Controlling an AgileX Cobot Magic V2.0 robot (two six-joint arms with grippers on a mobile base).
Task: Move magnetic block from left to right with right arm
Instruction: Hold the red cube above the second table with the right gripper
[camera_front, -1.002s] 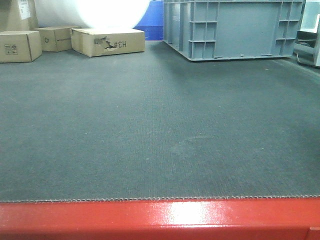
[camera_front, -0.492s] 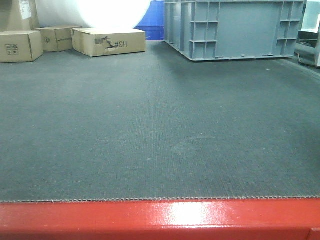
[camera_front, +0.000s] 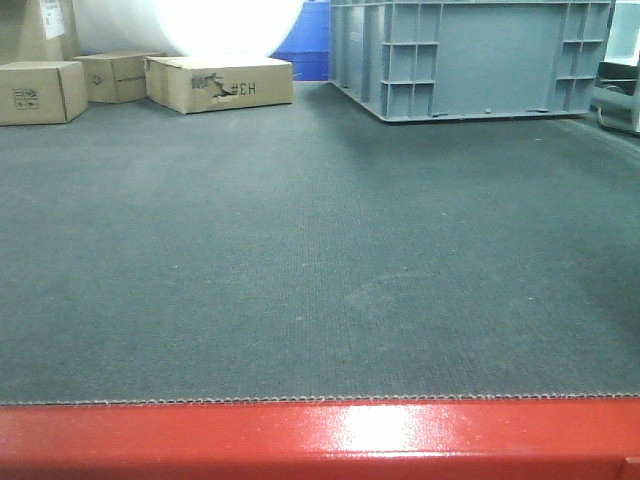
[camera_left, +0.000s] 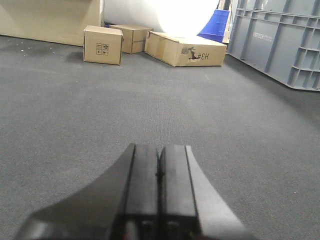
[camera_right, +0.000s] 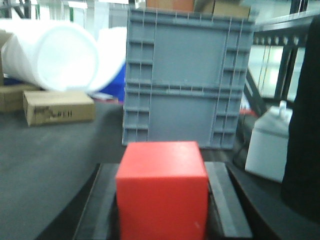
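Since the magnetic block (camera_right: 162, 187) sits pinched between the jaws of my right gripper (camera_right: 162, 166), dead ahead and square to the grey crate (camera_right: 185, 80), I judge only the rightward carry is left; my left gripper (camera_left: 159, 165) is pressed together, empty.

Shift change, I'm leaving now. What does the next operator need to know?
Left gripper: shut, empty, low over the mat.
Right gripper: shut on the red cube, facing the grey crate.
Done: cube grasped.
To do: carry it right, set it on the mat, release.
Front view shows neither arm nor cube, so where it hangs is unclear.
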